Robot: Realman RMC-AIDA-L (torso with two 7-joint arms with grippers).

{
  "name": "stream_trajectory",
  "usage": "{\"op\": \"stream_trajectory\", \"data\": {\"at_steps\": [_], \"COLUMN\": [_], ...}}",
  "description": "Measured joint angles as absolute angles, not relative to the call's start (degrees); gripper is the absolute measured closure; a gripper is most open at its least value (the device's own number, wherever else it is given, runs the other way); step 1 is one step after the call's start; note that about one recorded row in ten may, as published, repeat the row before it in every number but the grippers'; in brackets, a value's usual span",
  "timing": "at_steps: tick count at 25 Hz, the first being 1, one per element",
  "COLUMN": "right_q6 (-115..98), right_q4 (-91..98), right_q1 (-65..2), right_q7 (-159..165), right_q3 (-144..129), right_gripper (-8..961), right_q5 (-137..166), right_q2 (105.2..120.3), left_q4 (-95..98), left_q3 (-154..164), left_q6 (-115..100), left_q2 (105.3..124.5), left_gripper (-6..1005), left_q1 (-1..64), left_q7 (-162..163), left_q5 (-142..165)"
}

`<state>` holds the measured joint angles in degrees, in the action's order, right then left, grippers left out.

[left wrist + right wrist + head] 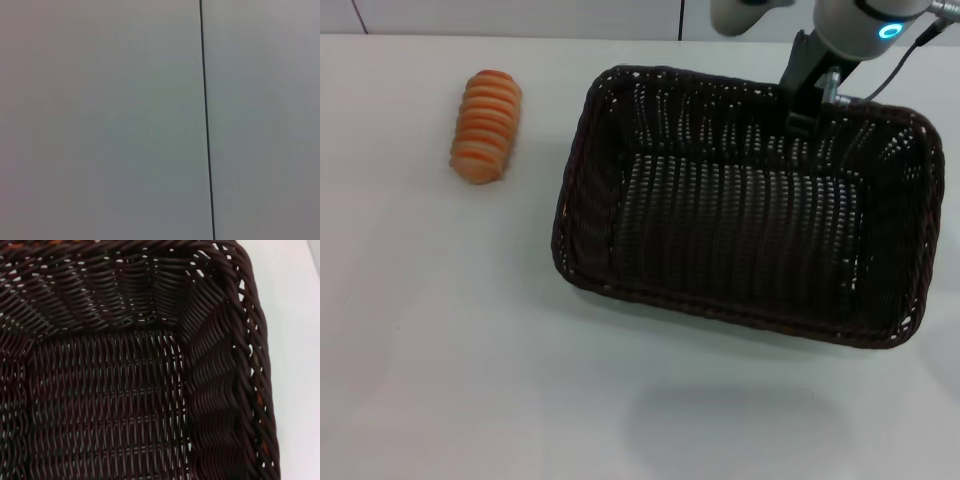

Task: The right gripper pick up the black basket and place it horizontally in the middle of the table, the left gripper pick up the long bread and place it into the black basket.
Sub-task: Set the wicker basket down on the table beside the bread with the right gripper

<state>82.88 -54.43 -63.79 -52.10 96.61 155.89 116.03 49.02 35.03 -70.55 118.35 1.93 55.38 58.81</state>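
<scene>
White and smooth, the table (470, 350) fills the head view. On it sits the black basket (750, 230), a big rectangular wicker tray of very dark weave with sloping open-weave sides and a braided rim; it lies with its long side running across the table, slightly turned, and its inside is bare wicker. The right wrist view looks straight down into the black basket (115, 405), showing the woven floor, one inner corner and a stretch of rim with the table (295, 340) beyond it.

The right gripper (807, 100) comes down from the blue-lit arm at the basket's far rim, toward the basket's right half. Its black fingers (800, 80) meet the far wall at the rim; whether they clamp the wicker or stand apart from it I cannot tell.

The long bread (487, 125) lies on the table well apart from the basket, off the basket's left end, level with its far corner. It is an orange-brown ridged loaf with pale stripes, its length pointing away from the robot.

The left wrist view shows only a plain pale surface crossed by a thin dark line.
</scene>
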Motion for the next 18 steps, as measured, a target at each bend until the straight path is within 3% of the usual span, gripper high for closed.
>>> {"op": "stream_trajectory", "data": {"at_steps": [12,18], "right_q6": [82.78,82.24], "right_q4": [-54.95,-59.44], "right_q1": [-63.78,-63.98], "right_q7": [-53.1,-51.58], "right_q3": [94.88,94.33], "right_gripper": [827,827], "right_q5": [153.39,155.7], "right_q2": [116.53,117.82], "left_q4": [48.27,47.65], "left_q3": [33.61,33.58], "left_q6": [-68.78,-68.61], "left_q2": [118.29,118.18], "left_gripper": [162,162], "left_q1": [4.05,4.47], "left_q7": [53.49,52.86], "left_q5": [58.45,58.45]}}
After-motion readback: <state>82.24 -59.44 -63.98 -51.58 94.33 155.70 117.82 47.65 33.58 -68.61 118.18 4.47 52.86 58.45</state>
